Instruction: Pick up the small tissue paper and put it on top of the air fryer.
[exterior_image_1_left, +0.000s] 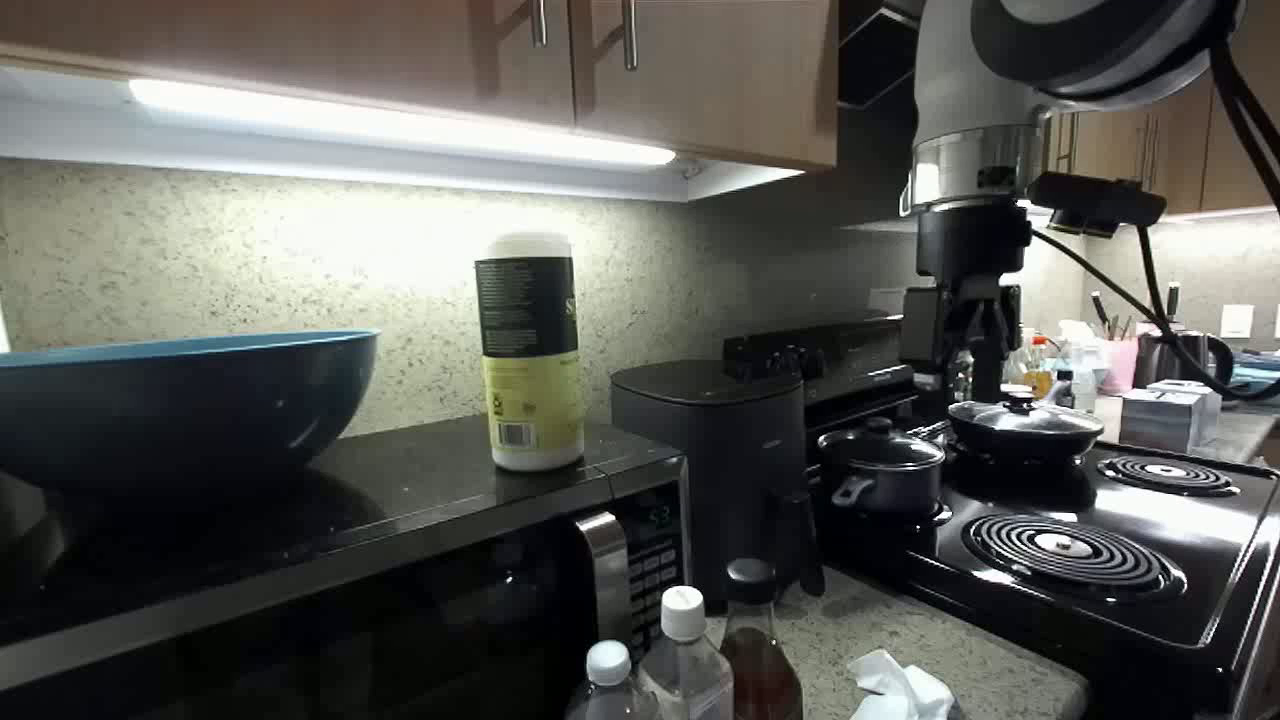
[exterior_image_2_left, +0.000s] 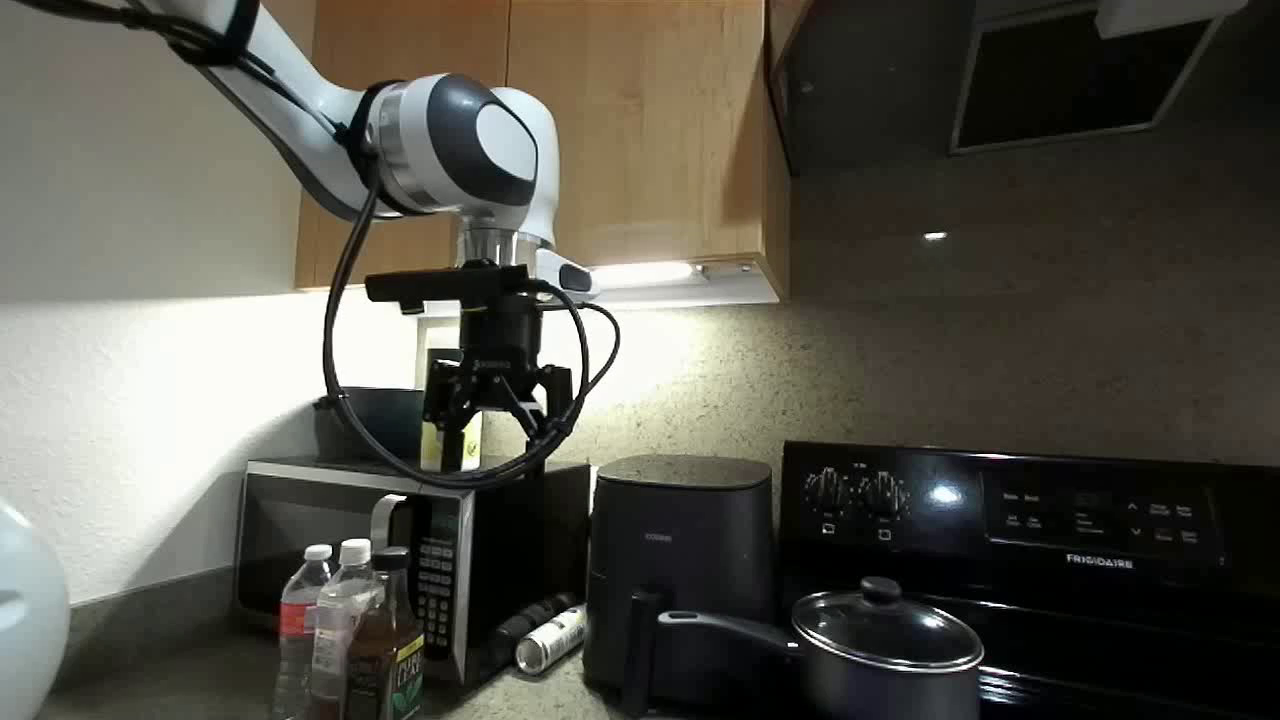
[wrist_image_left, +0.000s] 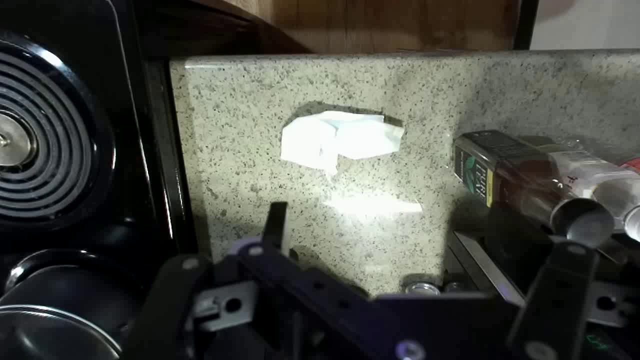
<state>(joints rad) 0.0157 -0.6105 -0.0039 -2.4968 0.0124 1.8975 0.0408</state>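
one black gripper (exterior_image_2_left: 494, 466), two fingers spread apart and pointing to six o'clock in an exterior view. one small tissue paper (wrist_image_left: 345, 137), white, crumpled, lying on the speckled counter (wrist_image_left: 240, 175) at eleven o'clock from the gripper in the wrist view, with one coil burner (wrist_image_left: 52, 145) at nine o'clock of it and one dark-capped bottle (wrist_image_left: 525, 165) at three. one air fryer (exterior_image_2_left: 685, 560), black, upright, at four o'clock from the gripper in an exterior view, with one lidded saucepan (exterior_image_2_left: 890, 680) near it.
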